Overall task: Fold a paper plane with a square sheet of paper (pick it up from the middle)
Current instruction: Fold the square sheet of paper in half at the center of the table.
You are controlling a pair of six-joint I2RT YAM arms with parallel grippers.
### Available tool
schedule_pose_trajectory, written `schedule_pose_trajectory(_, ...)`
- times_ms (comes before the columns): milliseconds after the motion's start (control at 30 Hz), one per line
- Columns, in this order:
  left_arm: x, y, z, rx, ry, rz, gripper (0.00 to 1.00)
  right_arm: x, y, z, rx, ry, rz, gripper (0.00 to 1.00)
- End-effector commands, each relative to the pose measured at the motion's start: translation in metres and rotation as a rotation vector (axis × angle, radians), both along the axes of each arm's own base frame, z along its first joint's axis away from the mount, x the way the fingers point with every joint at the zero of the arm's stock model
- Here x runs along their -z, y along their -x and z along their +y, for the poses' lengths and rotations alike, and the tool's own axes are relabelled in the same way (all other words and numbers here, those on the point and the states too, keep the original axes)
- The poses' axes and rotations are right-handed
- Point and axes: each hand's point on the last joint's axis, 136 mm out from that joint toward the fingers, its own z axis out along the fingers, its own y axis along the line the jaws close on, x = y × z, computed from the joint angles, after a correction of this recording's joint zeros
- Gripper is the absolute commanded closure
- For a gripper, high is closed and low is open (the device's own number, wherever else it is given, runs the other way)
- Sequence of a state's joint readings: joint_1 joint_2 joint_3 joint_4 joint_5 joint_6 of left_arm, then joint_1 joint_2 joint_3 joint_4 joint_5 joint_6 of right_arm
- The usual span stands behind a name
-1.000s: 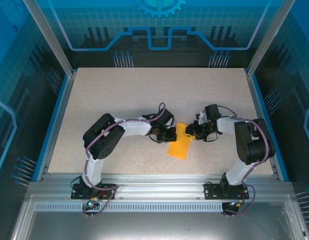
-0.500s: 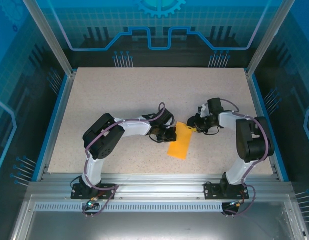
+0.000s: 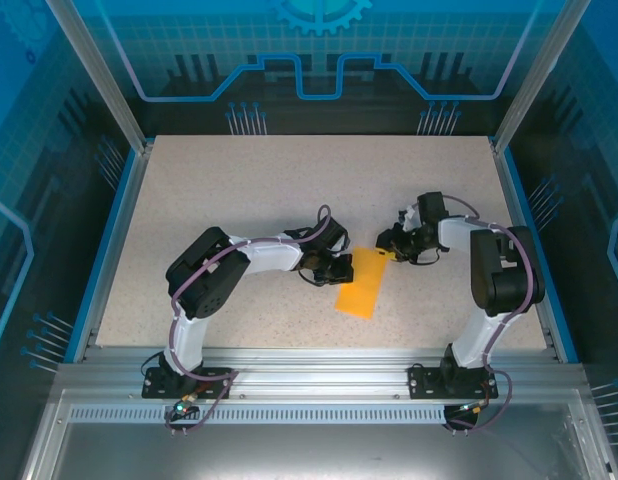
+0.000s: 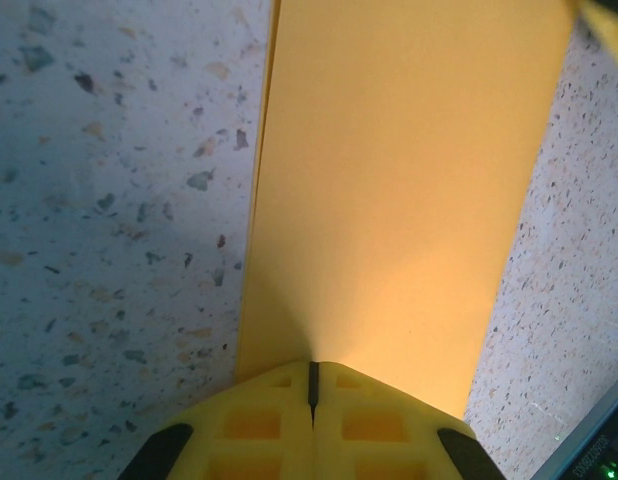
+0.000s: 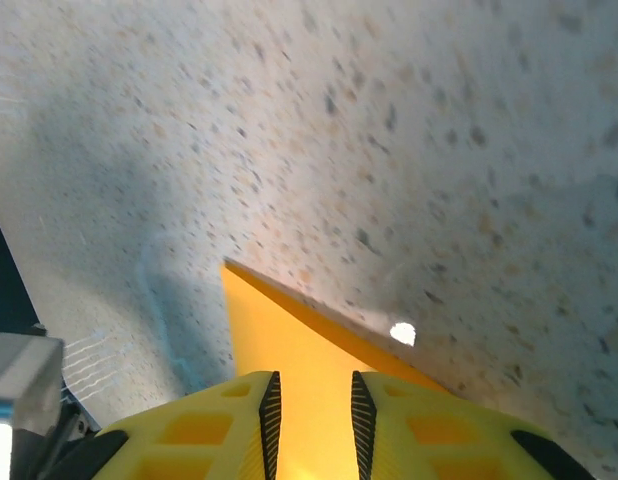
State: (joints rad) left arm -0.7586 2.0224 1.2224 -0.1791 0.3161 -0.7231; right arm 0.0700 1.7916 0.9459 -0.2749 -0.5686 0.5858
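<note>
Centrally on the speckled bench (image 3: 239, 190), the orange-yellow sheet of paper (image 3: 360, 284), folded to a narrow strip, lies between the two arms, its length running from the far side toward the near edge. The left hand (image 3: 341, 268) meets the strip's left side toward the far end. In the left wrist view this hand (image 4: 312, 372) has its fingertips pressed fully together at the paper (image 4: 389, 180), which stretches away ahead of them; whether any paper is pinched cannot be told. The right hand (image 3: 389, 247) stands at the strip's far right corner. In the right wrist view its fingertips (image 5: 311, 385) are slightly parted, with a pointed paper corner (image 5: 251, 305) showing in and beyond the gap.
</note>
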Motion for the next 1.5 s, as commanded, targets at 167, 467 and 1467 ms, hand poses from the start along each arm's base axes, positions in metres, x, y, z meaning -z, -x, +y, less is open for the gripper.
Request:
schedule_pose_trajectory(167,0.035,0.031,0.020,0.038,-0.129,0.105,1.00,0.013,0.002,-0.011,0.024,0.024,0.054,0.72)
schedule_pose_trajectory(467,0.032,0.031,0.018,0.039,-0.123,0.101,1.00,0.014,0.006,-0.011,0.041,0.033,0.064,0.72)
schedule_pose_trajectory(1467,-0.042,0.022,0.007,0.023,0.026,-0.035,0.85,-0.015,0.038,-0.026,0.039,0.310,0.043,0.53)
